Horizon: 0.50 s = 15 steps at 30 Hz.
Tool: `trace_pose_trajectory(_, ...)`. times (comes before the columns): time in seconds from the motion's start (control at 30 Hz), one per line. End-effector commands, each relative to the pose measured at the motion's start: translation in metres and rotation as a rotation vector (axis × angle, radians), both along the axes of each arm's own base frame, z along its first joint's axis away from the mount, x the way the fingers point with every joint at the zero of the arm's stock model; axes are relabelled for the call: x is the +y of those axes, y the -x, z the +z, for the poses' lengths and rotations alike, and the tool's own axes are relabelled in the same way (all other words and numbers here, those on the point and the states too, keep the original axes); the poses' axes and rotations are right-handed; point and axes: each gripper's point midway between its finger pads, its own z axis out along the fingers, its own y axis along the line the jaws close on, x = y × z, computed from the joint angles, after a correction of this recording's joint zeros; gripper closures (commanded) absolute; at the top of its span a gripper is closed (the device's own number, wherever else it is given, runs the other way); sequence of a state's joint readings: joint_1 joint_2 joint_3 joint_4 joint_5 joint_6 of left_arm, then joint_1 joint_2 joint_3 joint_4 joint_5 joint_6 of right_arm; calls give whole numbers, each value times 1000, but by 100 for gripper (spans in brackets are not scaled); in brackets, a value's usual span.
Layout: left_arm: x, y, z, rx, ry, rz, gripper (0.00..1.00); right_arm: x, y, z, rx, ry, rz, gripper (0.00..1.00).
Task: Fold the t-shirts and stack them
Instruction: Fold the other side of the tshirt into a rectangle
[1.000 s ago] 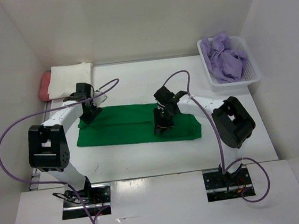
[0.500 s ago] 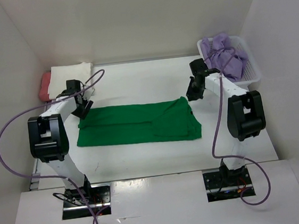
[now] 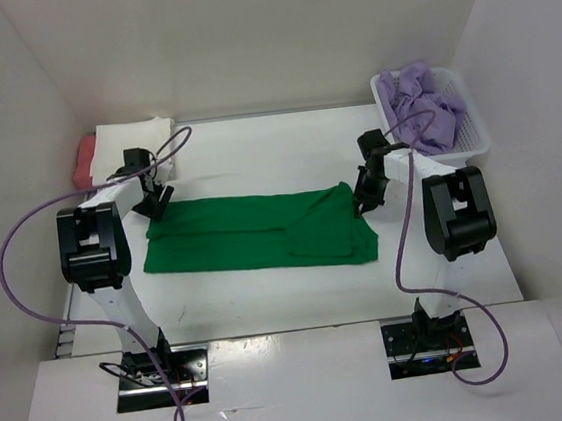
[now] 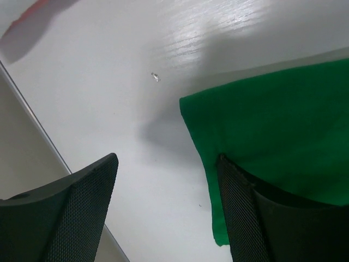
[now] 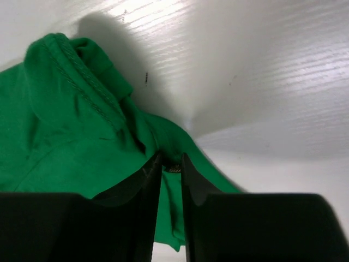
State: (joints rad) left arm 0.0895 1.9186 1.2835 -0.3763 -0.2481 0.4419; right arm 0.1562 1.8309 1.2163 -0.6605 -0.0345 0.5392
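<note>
The bright green t-shirt (image 3: 253, 231) lies flat mid-table as a long band, its right end folded over. My left gripper (image 3: 152, 202) hovers at its far-left corner. It is open: in the left wrist view (image 4: 166, 164) one finger is over the green cloth (image 4: 272, 120) and the other over bare table. My right gripper (image 3: 364, 200) is low at the shirt's far-right corner. Its jaws (image 5: 170, 161) stand a narrow gap apart, with rumpled green cloth (image 5: 65, 125) right at the tips. The lavender t-shirt (image 3: 421, 110) fills the basket. Cream-white (image 3: 134, 150) lies on salmon-red (image 3: 85, 163) at the far left.
The white mesh basket (image 3: 475, 142) stands in the far right corner against the wall. White walls enclose the table on the left, back and right. Purple cables loop off both arms. A red edge (image 4: 32, 11) shows at the top left of the left wrist view.
My right gripper left the middle of the green shirt, swung to the far right, then dropped to the shirt's right corner with its jaws parting. My left gripper shifted slightly left and away.
</note>
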Motion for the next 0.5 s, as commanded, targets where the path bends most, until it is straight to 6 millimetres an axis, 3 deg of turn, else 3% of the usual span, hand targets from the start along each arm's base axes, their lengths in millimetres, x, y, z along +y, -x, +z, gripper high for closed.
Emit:
trace_pose_trajectory(0.0,-13,-8,-16,9,91,-37,19,4,-15,-3,-50,-28,28,73)
trace_pose_trajectory(0.17,-32,-6,-28,41,164,-105,19,4,-17,-16,-18,-21,37,56)
trace_pose_trajectory(0.27,-40,-3,-37,68,190,-123,24,-1,-18,-24,-5,13,28,64)
trace_pose_trajectory(0.3,-44,0,-38,79,208,-130,30,-4,-14,-30,21,27,25,80)
trace_pose_trajectory(0.37,-46,4,-43,102,224,-134,48,-10,-13,-31,26,58,-4,96)
trace_pose_trajectory(0.4,-47,9,-48,124,227,-131,68,-12,-12,-27,25,66,-16,100)
trace_pose_trajectory(0.47,-43,12,-49,139,205,-131,94,-22,-5,-25,23,90,-57,100)
